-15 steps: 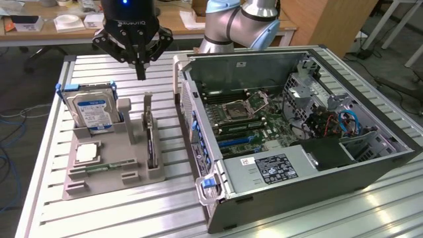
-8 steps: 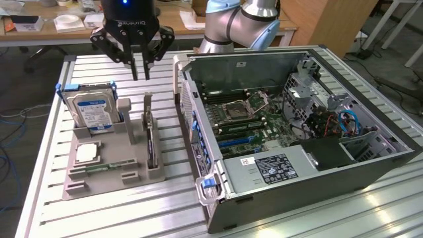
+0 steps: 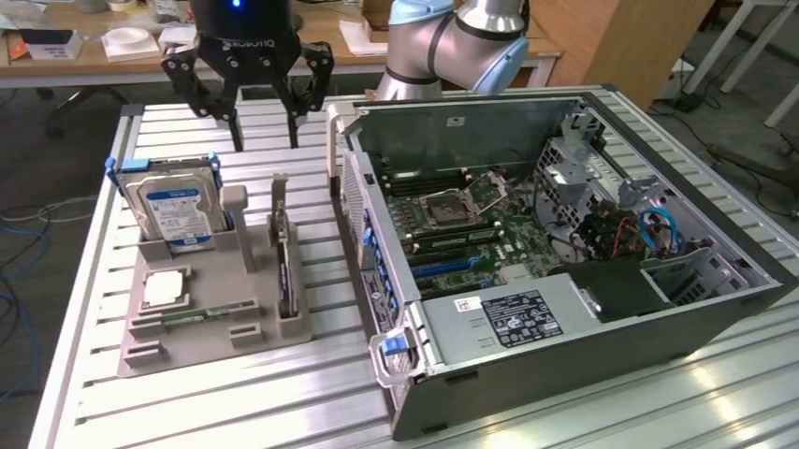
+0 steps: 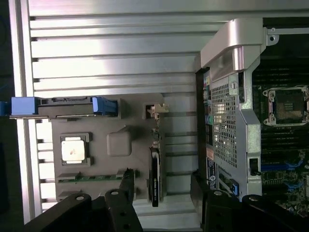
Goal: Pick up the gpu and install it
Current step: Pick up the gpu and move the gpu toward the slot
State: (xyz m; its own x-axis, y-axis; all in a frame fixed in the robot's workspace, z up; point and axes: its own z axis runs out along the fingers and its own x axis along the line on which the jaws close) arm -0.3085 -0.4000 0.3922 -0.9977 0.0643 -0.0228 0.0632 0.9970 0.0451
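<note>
- The slatted worktop (image 3: 250,402) lies below the end effector (image 3: 264,140), which hangs well above it.
- The open computer case (image 3: 469,122) sits beside the end effector, toward the exterior view's right, with its motherboard exposed.
- The grey holder tray (image 3: 206,337) sits beneath and slightly ahead of the end effector.
- The end effector's fingers are spread wide and hold nothing.
- The hard drive (image 3: 175,210) stands in the tray, below the end effector and off toward the exterior view's left.
- The gpu (image 3: 284,262) stands on edge in its tray slot below the end effector. In the wrist view it is roughly in line with the gap between the fingers.
- Judged step: the approach for pickup, with the card not yet touched. A grasp calls for a straight descent with the fingers straddling the card's thin edge.
</note>
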